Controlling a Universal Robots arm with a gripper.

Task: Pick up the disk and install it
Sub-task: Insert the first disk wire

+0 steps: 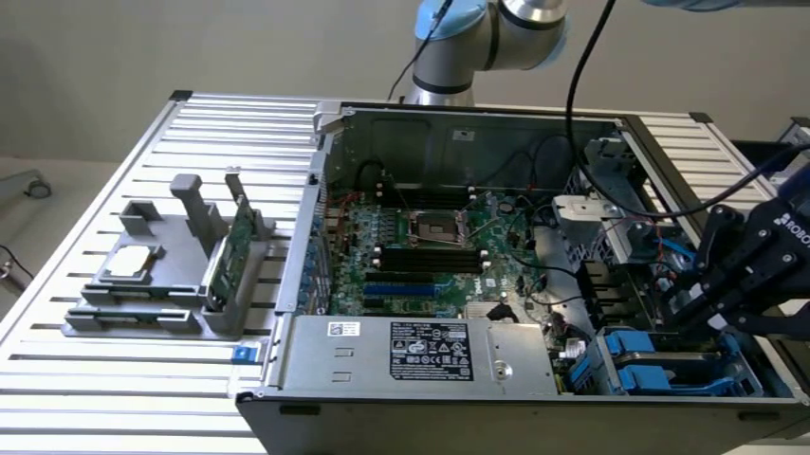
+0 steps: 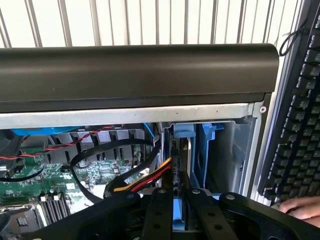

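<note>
Installation is being finished: the disk (image 2: pixel 181 165) is being held edge-on by the nearly closed gripper (image 2: pixel 175 197) and lowered into the blue bay (image 1: pixel 652 365) inside the computer case (image 1: pixel 379 379), with seating not yet done.

One open computer case (image 1: pixel 532 379), one robot arm (image 1: pixel 487 38), one black gripper (image 1: pixel 708 318), two blue drive carriers (image 1: pixel 646 360), one green card (image 1: pixel 228 251), one square silver chip (image 1: pixel 131 265), one keyboard (image 2: pixel 297 125), one hand (image 2: pixel 300 207)
</note>
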